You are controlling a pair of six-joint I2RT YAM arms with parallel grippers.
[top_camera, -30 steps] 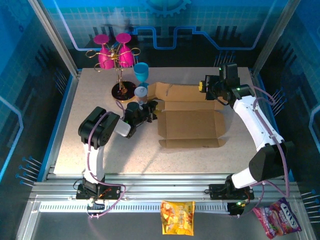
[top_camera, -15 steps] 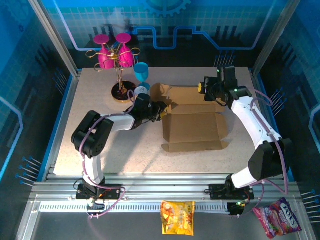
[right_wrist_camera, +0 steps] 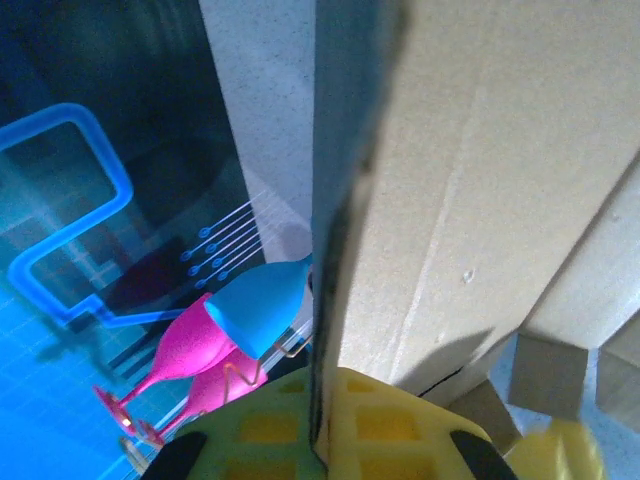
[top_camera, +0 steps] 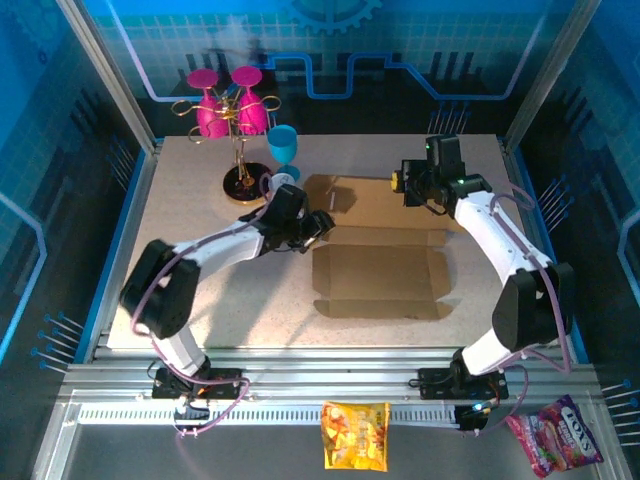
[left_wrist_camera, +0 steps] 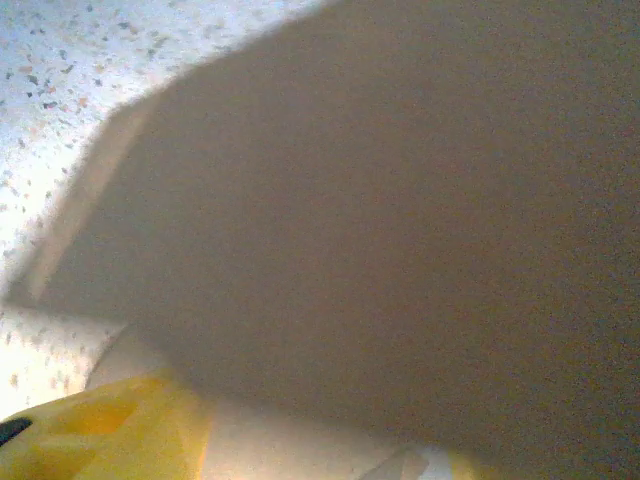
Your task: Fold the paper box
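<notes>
Cardboard update: the paper box (top_camera: pixel 375 278) lies opened out in the middle of the table (top_camera: pixel 200 290). Right gripper (top_camera: pixel 404 186) looks clamped on the far panel (top_camera: pixel 365 200) edge, I'd guess to swing it over. Left gripper (top_camera: pixel 320 223) sits against the box's left corner, probably bracing it. Can't tell if its jaws are open or closed.

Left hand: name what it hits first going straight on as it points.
Likely the box, almost at once: the left hand aims at its left rear corner, cardboard close before its wrist camera.
</notes>
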